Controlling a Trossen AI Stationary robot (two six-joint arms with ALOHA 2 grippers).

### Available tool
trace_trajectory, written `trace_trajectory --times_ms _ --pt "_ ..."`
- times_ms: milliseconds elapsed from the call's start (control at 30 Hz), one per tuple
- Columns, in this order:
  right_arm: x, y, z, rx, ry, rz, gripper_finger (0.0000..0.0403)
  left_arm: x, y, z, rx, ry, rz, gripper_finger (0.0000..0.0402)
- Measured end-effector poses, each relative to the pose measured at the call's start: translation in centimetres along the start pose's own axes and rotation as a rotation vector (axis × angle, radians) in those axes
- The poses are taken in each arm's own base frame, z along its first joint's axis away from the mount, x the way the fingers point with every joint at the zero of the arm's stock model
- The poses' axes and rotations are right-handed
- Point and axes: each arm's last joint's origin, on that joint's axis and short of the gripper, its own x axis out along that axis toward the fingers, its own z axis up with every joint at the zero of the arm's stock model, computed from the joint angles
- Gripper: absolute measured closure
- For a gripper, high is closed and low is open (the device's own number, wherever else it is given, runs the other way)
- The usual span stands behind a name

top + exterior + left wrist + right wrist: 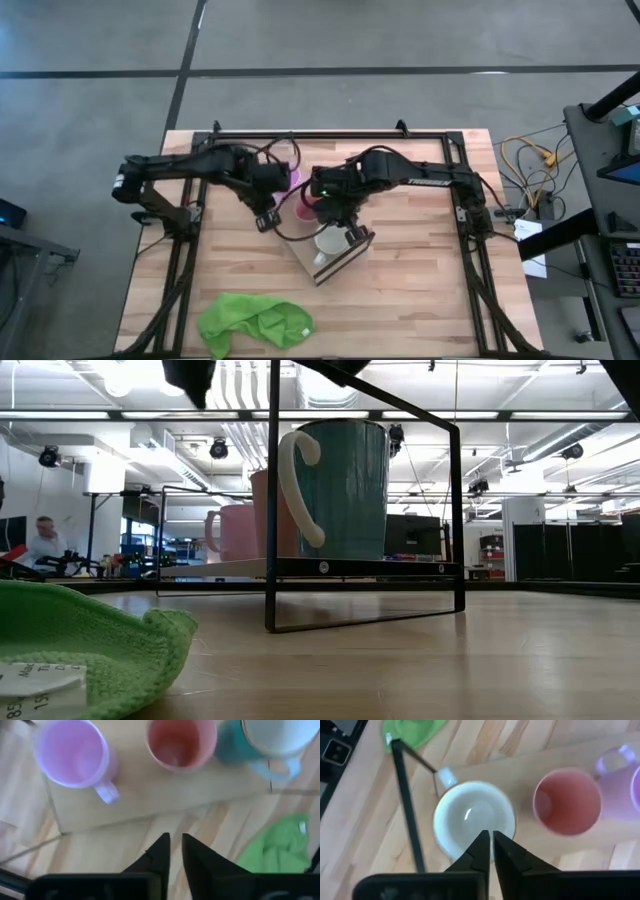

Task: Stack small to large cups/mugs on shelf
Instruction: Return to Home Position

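Observation:
Three cups stand in a row on the light-wood shelf board [345, 262]. They are a light purple cup with a handle [75, 755], a pink-red cup [181, 742], and a larger mug, teal outside and white inside, with a white handle [472, 817]. In the low view the mug [345, 490] stands on the board [300, 567] inside a black frame. My left gripper [173, 842] is shut and empty, above the table beside the shelf's long edge. My right gripper [490, 840] is shut and empty, above the mug's rim and clear of it.
A green cloth [255, 322] lies near the table's near edge, left of centre, and fills the low view's left corner [80, 650]. The shelf's black frame post [407, 805] stands beside the mug. Black rails run along the table's sides [185, 250].

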Motion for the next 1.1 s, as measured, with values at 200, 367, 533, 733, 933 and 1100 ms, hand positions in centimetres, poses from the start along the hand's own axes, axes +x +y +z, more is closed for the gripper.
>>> trace_trajectory --times_ms 200,367,533,733,933,1100 --pt "-0.2 1.3 -0.5 0.028 0.080 0.038 0.0394 3.2 -1.4 -0.5 0.036 0.034 -0.039 0.0398" --pt "0.1 1.9 -0.6 0.068 0.116 0.053 0.0394 5.2 -2.7 0.2 0.027 -0.037 -0.191 0.0401" --pt "0.1 2.3 -0.5 0.080 0.123 0.058 0.0394 6.1 -3.1 0.2 0.026 -0.057 -0.209 0.0401" --pt "0.2 2.7 -0.4 0.085 0.127 0.061 0.0394 6.8 -3.3 0.0 -0.006 -0.047 -0.212 0.0401" --pt "-0.4 3.9 -0.2 0.095 0.125 0.056 0.0394 6.8 -3.3 -0.1 -0.002 -0.059 -0.189 0.0401" --pt "-2.8 5.1 -0.3 0.150 0.084 -0.084 0.0394 6.0 -2.8 -0.2 -0.010 -0.104 -0.139 0.0401"
